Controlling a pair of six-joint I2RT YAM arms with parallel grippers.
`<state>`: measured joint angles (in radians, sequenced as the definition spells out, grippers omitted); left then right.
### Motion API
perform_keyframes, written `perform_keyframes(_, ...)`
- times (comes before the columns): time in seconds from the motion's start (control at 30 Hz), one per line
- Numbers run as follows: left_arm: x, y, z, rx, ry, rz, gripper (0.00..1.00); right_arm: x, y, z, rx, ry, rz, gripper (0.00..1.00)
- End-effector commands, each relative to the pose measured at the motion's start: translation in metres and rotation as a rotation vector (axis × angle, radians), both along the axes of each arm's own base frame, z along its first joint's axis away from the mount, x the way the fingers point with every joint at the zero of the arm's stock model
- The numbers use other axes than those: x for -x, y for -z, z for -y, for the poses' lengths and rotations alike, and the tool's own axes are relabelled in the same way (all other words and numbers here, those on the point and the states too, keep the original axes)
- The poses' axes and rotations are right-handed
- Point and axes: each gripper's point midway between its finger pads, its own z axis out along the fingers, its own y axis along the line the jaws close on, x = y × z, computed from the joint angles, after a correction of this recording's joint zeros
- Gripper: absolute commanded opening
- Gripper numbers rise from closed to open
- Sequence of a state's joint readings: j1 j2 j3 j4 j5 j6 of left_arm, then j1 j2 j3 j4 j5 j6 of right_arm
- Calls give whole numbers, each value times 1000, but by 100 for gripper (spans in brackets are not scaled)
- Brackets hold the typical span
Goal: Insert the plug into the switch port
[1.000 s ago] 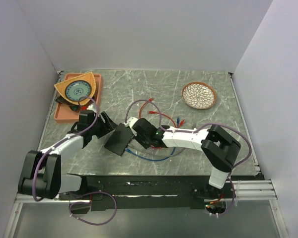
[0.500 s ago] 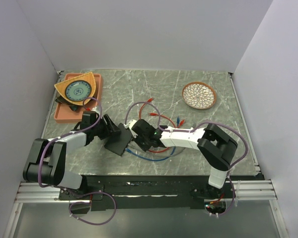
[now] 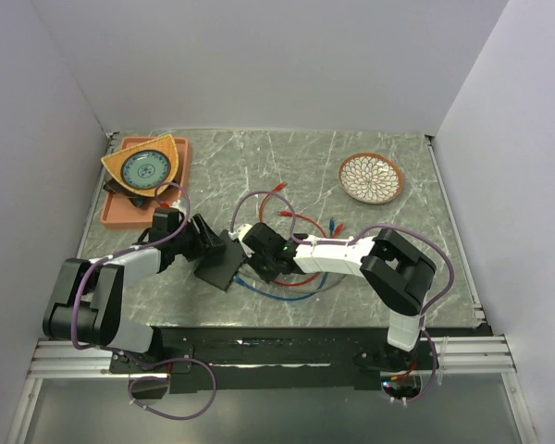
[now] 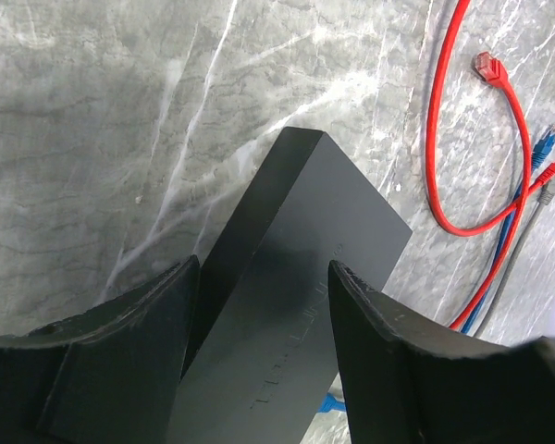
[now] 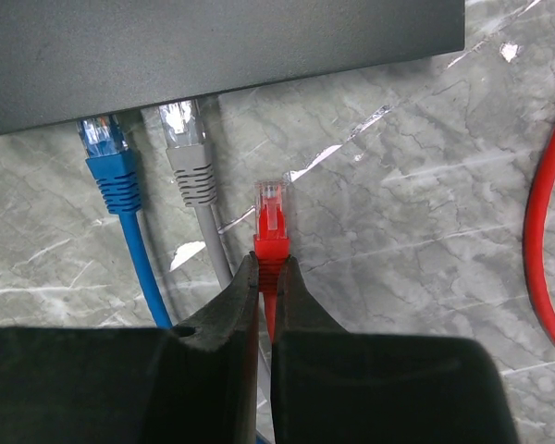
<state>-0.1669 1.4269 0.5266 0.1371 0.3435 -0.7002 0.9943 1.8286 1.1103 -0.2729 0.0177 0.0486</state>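
"Our right arm has slid a bit to the left since a second ago, closer to the switch box [image 3: 220,261]."

"Yes, and our right hand [image 5: 264,270] is pinching the red plug [image 5: 271,213] tight, just behind its clear tip."

"Where is the plug?"

"Just in front of the box's long edge, not touching it, right beside the grey plug [image 5: 182,120]. The grey one and the blue plug [image 5: 102,139] both go in under that edge."

"And the switch port?"

"It is hidden under that edge, so we can't see it."

"Our left hand [image 4: 264,268] is open around the box, not gripping it yet."
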Motion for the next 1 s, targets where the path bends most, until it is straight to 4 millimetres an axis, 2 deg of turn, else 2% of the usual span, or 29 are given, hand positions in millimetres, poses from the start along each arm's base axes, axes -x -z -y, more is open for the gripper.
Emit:
perform_keyframes(0.0,8,4,3,19,21,-15,63,-13,-10,-12,-46,33,39,0)
perform_keyframes(0.67,12,5,7,49,27,-21,61,-34,-26,-48,-111,15,75,0)
perform_keyframes(0.97,12,3,11,70,38,-17,61,-36,-26,-49,-121,26,89,0)
